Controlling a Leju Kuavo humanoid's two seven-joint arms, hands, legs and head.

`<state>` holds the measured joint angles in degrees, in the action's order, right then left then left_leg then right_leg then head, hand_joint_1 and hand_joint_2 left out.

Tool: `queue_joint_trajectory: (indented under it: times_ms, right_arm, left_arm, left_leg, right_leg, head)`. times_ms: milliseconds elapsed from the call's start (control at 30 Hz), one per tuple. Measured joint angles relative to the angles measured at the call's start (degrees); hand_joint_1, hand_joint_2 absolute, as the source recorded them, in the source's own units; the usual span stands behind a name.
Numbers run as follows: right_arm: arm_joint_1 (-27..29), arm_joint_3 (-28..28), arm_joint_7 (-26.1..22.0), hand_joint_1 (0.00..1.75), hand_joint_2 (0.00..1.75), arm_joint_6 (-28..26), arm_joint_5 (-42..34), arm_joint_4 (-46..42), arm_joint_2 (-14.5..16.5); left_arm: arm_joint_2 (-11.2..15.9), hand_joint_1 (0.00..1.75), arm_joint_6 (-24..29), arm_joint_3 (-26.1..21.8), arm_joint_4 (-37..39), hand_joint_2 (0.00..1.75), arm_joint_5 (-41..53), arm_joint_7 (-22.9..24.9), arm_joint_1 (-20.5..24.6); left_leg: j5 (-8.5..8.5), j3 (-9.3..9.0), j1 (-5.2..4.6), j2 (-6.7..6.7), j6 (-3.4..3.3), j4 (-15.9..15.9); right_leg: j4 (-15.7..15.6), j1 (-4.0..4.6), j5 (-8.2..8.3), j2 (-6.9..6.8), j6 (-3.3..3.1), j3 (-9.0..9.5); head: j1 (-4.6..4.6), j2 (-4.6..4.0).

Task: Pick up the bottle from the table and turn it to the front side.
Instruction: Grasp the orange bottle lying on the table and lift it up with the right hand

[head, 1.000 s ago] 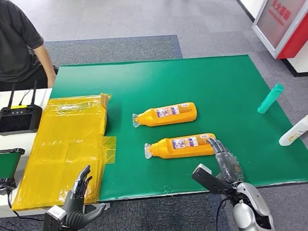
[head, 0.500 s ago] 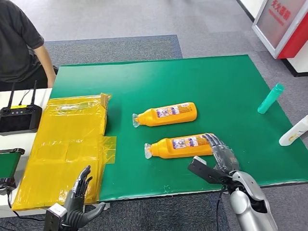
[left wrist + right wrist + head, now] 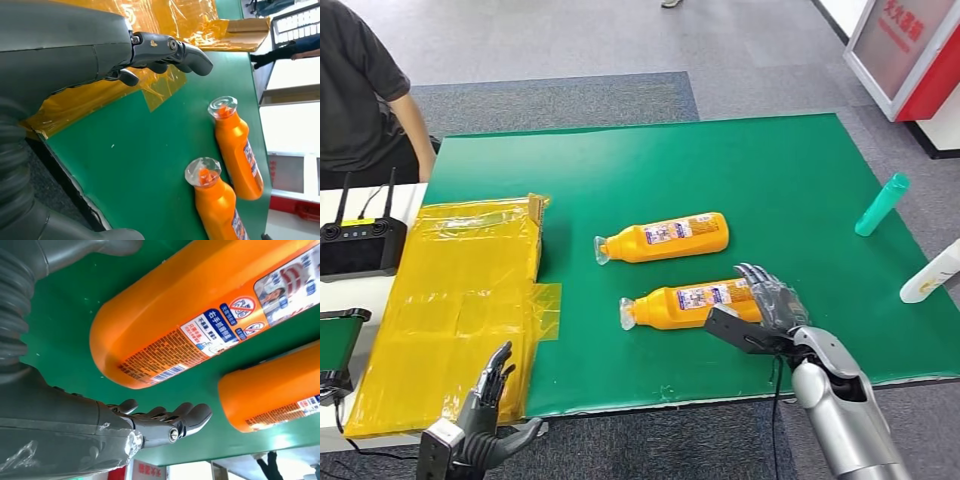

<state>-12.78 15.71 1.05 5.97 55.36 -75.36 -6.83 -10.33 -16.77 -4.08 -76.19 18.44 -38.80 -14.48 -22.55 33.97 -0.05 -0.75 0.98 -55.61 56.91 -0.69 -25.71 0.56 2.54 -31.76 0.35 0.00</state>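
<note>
The green felt-covered table [image 3: 788,190] carries the bottles and tube here. Over its left end lies a large piece of cardboard covered in yellow tape. Two orange plastic bottles with clear caps and printed labels lie flat on the green surface, long axes running across the table, caps pointing toward the taped cardboard. The nearer orange bottle [image 3: 690,303] sits closest to the table's front edge; the farther orange bottle [image 3: 663,238] lies just behind it, roughly parallel.

The right hand [image 3: 765,305] is at the nearer orange bottle's base end, fingers spread apart and empty; the right wrist view shows the fingers [image 3: 188,417] just beside the rounded base [image 3: 113,340], and I cannot tell whether they touch it. The left hand [image 3: 490,400] hovers at the table's front edge by the taped cardboard, fingers apart, holding nothing.

At the table's right edge stand a teal tube [image 3: 882,204] and a white bottle [image 3: 931,272].
</note>
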Motion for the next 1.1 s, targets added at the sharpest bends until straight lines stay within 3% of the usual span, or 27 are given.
queue_joint_trajectory:
  times_ms: [533, 633, 667, 767, 800, 1100]
  right_arm:
    - [-6.0, 3.0, 1.0, 0.0, 1.75, 1.8, 0.9, 9.6, -0.7]
    - [-9.8, 4.7, 2.7, 0.0, 1.75, 5.2, 1.2, 10.5, -1.8]
    - [-11.4, 5.2, 3.2, 0.13, 1.75, 6.9, 1.2, 10.8, -2.2]
    - [-15.2, 6.6, 3.8, 1.43, 1.75, 9.5, 1.4, 12.3, -3.2]
    - [-15.9, 6.9, 3.6, 1.74, 1.75, 9.8, 1.4, 12.9, -3.5]
    - [-16.9, 8.7, 2.6, 1.75, 1.75, 6.7, 0.4, 14.5, -4.8]
  left_arm:
    - [1.3, 0.0, 1.0, 2.3, 1.6, 1.75, -1.9, 0.0, 0.9]
    - [1.6, 0.0, 2.7, 3.9, 0.8, 1.75, -5.9, 0.0, 2.1]
    - [1.7, 0.0, 3.2, 4.5, 0.7, 1.75, -6.7, 0.0, 2.8]
    - [2.1, 0.0, 3.9, 6.2, 0.7, 1.75, -7.7, 0.0, 4.0]
    - [2.2, 0.0, 4.1, 6.6, 0.7, 1.75, -7.9, 0.0, 4.2]
    - [3.4, 0.0, 5.4, 8.4, 0.5, 1.75, -8.8, 0.0, 4.4]
  left_leg:
    - [0.05, 0.03, 0.0, 0.0, -0.02, 0.0]
    - [0.23, 0.19, -0.02, 0.0, -0.07, 0.0]
    - [0.28, 0.23, -0.02, -0.01, -0.1, 0.0]
    - [0.35, 0.22, -0.02, -0.01, -0.1, 0.0]
    - [0.37, 0.23, -0.02, -0.01, -0.09, 0.0]
    - [0.37, 0.22, -0.02, 0.0, -0.08, 0.0]
  right_leg:
    - [0.0, 0.0, 0.04, 0.0, 0.01, -0.01]
    - [0.0, -0.02, 0.19, 0.0, 0.06, -0.17]
    - [0.0, -0.02, 0.23, -0.01, 0.09, -0.19]
    - [0.0, -0.02, 0.32, -0.01, 0.09, -0.19]
    - [0.0, -0.02, 0.35, -0.01, 0.09, -0.19]
    - [0.0, -0.03, 0.37, 0.01, 0.1, -0.21]
  head:
    - [-0.01, 0.0]
    - [0.0, 0.0]
    - [0.0, 0.0]
    - [0.0, 0.0]
    - [0.0, 0.0]
    - [-0.01, 0.0]
